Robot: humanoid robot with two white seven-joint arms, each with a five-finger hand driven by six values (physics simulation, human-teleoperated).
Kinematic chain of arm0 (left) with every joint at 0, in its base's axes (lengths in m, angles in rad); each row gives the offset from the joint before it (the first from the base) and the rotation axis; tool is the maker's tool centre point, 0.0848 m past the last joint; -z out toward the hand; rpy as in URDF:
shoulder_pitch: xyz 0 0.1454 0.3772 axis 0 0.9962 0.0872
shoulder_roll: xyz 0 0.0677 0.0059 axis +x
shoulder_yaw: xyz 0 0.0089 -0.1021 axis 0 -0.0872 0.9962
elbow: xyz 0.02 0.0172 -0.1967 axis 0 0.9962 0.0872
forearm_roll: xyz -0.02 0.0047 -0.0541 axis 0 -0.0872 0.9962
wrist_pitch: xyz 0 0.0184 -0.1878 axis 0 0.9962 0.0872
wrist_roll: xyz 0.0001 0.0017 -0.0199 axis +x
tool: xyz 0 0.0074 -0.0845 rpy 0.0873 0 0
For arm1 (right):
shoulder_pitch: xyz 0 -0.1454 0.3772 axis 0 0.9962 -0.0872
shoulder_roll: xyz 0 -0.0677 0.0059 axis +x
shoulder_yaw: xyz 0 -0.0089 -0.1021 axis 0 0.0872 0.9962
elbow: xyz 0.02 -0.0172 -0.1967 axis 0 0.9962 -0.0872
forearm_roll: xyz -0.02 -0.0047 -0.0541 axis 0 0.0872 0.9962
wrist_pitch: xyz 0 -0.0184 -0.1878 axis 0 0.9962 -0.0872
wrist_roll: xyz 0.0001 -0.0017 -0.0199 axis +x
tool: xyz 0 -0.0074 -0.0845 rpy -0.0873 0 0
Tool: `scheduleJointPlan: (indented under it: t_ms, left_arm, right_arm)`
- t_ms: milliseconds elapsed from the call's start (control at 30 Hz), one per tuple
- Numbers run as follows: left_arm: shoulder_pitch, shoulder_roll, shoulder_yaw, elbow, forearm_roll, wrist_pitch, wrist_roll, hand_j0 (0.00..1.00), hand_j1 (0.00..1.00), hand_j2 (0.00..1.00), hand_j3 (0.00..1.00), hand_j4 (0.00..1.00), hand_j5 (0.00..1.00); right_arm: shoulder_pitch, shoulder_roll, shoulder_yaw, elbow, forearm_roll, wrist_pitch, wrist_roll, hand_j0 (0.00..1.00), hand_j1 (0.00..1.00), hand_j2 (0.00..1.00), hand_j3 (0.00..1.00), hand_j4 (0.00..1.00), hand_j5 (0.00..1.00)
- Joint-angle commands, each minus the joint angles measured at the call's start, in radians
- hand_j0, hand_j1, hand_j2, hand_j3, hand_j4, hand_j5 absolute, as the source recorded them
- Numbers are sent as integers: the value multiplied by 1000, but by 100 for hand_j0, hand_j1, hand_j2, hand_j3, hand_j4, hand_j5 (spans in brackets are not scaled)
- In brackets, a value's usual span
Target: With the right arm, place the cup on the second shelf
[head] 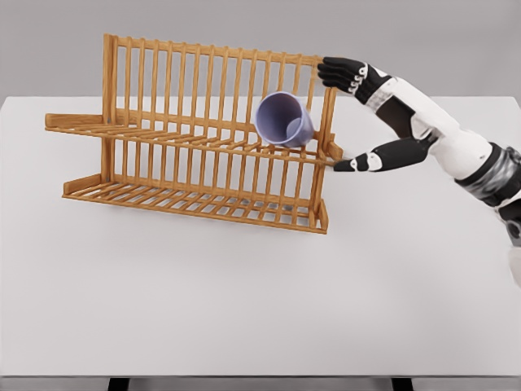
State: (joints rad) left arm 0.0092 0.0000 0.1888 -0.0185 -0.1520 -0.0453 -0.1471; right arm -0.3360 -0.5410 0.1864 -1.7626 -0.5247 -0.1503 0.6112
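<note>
A purple cup [283, 120] lies tilted on its side at the right end of the upper shelf [187, 137] of a wooden dish rack [195, 130], its mouth turned toward the camera and left. My right hand [332, 119] is just right of the cup, at the rack's right end post. Its fingers [342, 73] reach over the top rail and the thumb [352, 164] points at the upper shelf's end. The hand is open and spread, with a small gap between it and the cup. The left arm does not show.
The rack stands on a white table [260, 309], angled, with its lower shelf [195, 199] near the tabletop. The table's front edge [260, 376] runs along the bottom of the view. A grey wall lies behind.
</note>
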Motion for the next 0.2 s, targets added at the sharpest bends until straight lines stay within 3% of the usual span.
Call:
scheduleJointPlan:
  t_ms: [0,167]
  left_arm:
    - [0,0,0,0,0,1,0,100,100,100,100,100,100]
    - [0,0,0,0,0,1,0,100,100,100,100,100,100]
  right_arm:
    - [2,-42,-16,-2,-52,1,0,100,100,100,100,100,100]
    - [6,-40,-15,-2,-52,2,0,100,100,100,100,100,100]
